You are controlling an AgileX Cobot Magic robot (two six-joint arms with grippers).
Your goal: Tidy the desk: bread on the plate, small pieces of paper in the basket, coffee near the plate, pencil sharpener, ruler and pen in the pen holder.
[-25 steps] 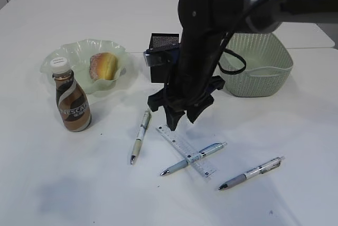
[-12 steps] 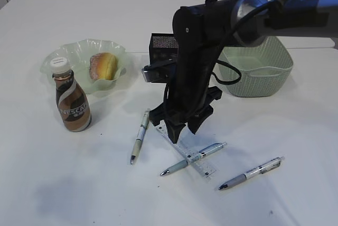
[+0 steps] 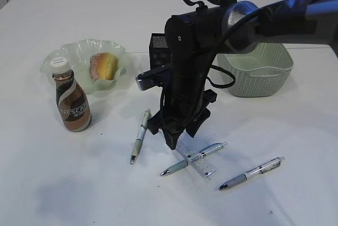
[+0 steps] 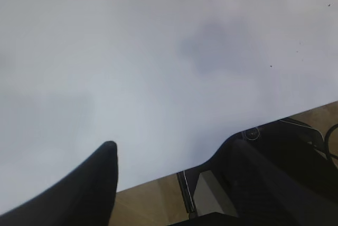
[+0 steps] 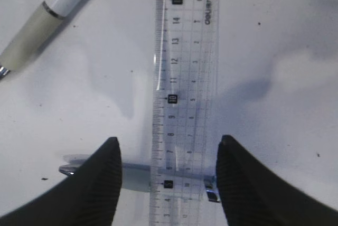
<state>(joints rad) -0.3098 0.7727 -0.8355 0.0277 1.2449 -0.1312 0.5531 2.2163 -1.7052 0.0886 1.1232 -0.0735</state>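
We see the right gripper (image 5: 168,176) lowered over the ruler (image 5: 182,104), its jaws spread wide with one finger on each side of the strip and not yet pressing it. The ruler lies flat on the desk (image 3: 79,184), crossing a pen (image 3: 193,159) that sits under it. A second pen (image 3: 140,135) lies to the left and a third pen (image 3: 251,172) to the right. The bread (image 3: 103,65) rests in the plate (image 3: 74,52), and the coffee (image 3: 71,98) stands just in front of it. The pen holder (image 3: 158,44) is behind the arm, with the basket (image 3: 264,73) to its right. The left gripper (image 4: 169,184) hangs wide open over bare desk, holding nothing.
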